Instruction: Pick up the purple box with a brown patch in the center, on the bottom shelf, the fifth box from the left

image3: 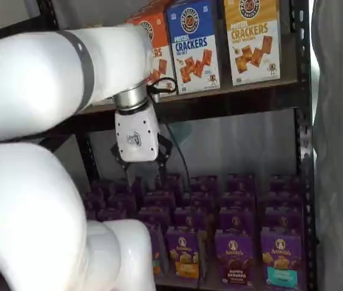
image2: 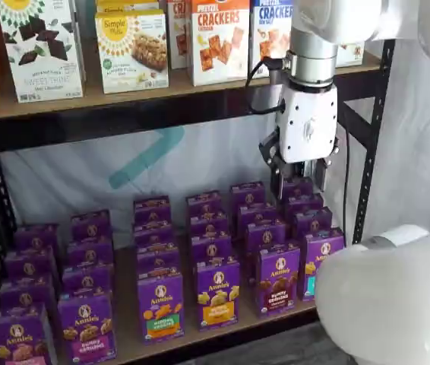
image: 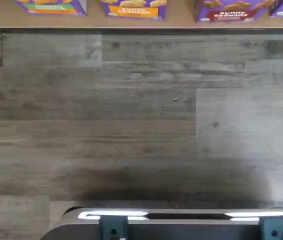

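Observation:
The purple box [image2: 278, 277] is a small upright Annie's Bunny Grahams carton with brown crackers pictured and a dark brown band. It stands at the front of its column on the bottom shelf [image2: 128, 338], and also shows as the purple box [image3: 235, 254] and the purple box [image: 231, 12]. My gripper [image2: 300, 181] hangs over the floor in front of the shelf, open, with a plain gap between its black fingers and nothing in them. The gripper [image3: 140, 167] is likewise clear of every carton.
A purple carton with a yellow-orange band [image2: 217, 293] and one with a teal band [image2: 317, 262] flank the target. Cracker boxes [image2: 219, 38] fill the upper shelf. A black rack post [image2: 371, 144] stands at the right. The arm's white links [image3: 32, 182] block much of the shelf view.

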`<act>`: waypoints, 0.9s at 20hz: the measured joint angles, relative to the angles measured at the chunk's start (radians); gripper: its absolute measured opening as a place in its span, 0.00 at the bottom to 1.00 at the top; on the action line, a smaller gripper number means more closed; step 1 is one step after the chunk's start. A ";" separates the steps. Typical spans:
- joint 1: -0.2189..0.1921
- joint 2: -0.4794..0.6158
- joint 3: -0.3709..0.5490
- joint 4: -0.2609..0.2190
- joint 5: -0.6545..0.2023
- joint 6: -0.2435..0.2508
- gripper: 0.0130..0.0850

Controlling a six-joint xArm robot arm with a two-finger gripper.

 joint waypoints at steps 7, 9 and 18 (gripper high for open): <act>-0.023 0.015 -0.007 0.039 0.010 -0.027 1.00; -0.022 0.020 -0.005 0.034 0.004 -0.027 1.00; -0.039 0.048 0.036 0.006 -0.089 -0.042 1.00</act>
